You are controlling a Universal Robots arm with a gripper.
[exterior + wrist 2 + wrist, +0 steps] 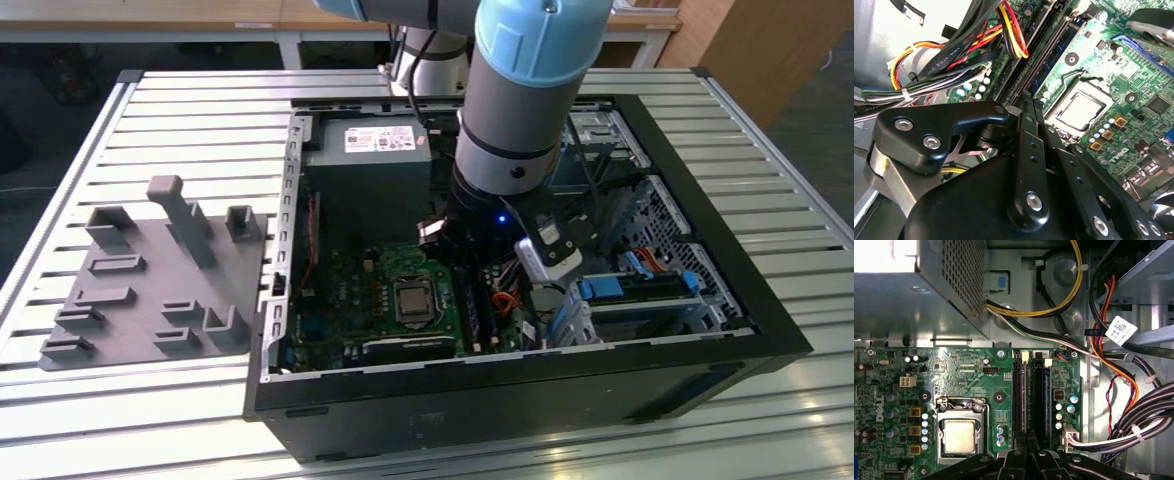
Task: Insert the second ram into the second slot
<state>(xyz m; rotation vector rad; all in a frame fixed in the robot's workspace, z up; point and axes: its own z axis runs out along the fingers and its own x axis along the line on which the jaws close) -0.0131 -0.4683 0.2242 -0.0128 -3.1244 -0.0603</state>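
In the first wrist view my gripper (1027, 452) hangs low over the motherboard (969, 370), just beside the CPU socket (961, 432). Its fingers are pressed close together on a thin strip, the second ram (1024, 400). That strip runs out from between them along a long black memory slot and stands on edge in it. One slot over, a blue stick (1046, 400) sits seated; it shows too in the second wrist view (1066, 47). There the gripper (1026, 102) has its fingertips meeting at the slot's end. The arm (514, 130) reaches down into the open computer case (694, 380).
Bundled cables (1134, 430) crowd one side of the slots. The power supply (367, 145) fills the case's far corner, and blue drive brackets (627, 287) sit at the exterior view's right. A grey fixture plate (147, 270) lies on the slatted table at that view's left.
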